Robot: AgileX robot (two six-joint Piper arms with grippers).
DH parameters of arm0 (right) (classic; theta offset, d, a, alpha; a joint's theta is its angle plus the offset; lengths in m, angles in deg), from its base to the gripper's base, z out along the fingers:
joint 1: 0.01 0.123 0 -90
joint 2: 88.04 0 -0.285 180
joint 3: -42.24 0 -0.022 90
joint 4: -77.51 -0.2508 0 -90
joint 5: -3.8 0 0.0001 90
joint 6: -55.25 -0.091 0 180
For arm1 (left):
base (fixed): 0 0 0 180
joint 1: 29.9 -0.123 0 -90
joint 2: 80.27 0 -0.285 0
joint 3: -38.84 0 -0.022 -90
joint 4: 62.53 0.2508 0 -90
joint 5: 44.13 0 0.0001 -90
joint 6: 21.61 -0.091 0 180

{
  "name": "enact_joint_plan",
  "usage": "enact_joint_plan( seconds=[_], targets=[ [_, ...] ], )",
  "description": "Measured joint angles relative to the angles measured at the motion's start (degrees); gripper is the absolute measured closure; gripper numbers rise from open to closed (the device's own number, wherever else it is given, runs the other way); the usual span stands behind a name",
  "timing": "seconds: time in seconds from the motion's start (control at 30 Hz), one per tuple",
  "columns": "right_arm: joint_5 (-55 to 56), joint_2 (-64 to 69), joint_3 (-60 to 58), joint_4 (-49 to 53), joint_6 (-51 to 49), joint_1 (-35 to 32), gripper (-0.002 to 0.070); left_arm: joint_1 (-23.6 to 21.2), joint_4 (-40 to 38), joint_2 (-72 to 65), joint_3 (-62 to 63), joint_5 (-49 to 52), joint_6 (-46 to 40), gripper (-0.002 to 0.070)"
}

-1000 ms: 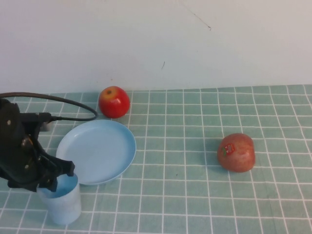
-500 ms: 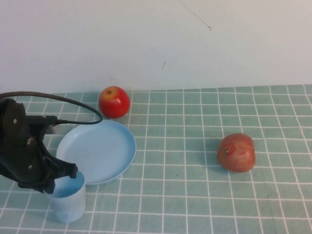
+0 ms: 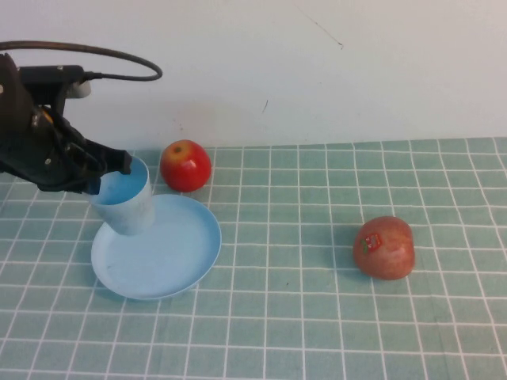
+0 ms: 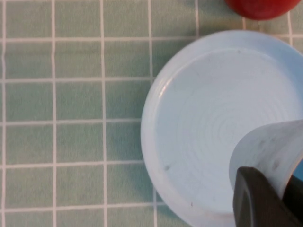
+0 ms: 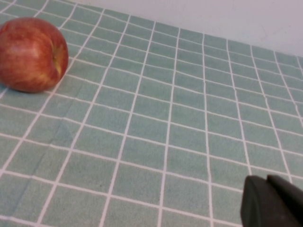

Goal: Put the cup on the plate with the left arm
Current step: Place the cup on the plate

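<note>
My left gripper (image 3: 111, 168) is shut on the rim of the light blue cup (image 3: 125, 203) and holds it tilted in the air over the left part of the light blue plate (image 3: 170, 253). In the left wrist view the cup (image 4: 272, 149) hangs above the plate (image 4: 208, 127), with one black finger (image 4: 258, 201) outside its wall. The right gripper (image 5: 277, 201) shows only in the right wrist view, low over the checked cloth with its fingers together and nothing between them.
A red apple (image 3: 185, 165) sits just behind the plate, close to the cup. A second, duller apple (image 3: 384, 248) with a sticker lies on the right of the green checked cloth; it also shows in the right wrist view (image 5: 31, 54). A white wall stands behind.
My left gripper has lifted the cup from the cloth in front of the plate and carried it up and back, so that it now hangs tilted over the plate's left side.
</note>
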Motion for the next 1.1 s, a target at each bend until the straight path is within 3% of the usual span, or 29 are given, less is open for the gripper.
enact_joint_plan(
  seconds=[0.57,0.67,0.9,1.1],
  targets=[
    [0.0,0.0,0.0,0.0,0.0,0.0,0.0678,0.0,-2.41,-16.25,1.81,-7.16,0.65,0.0654],
    [0.0,0.0,0.0,0.0,0.0,0.0,0.0678,-0.03,-2.64,-16.24,1.92,-7.39,-0.5,0.0615],
    [0.0,0.0,0.0,0.0,0.0,0.0,0.0678,-0.03,-2.16,-12.75,1.92,-5.82,-2.08,0.0428],
    [0.0,0.0,0.0,0.0,0.0,0.0,0.0678,-0.03,-2.88,-4.91,1.92,-3.52,-2.23,0.0419]
  ],
)
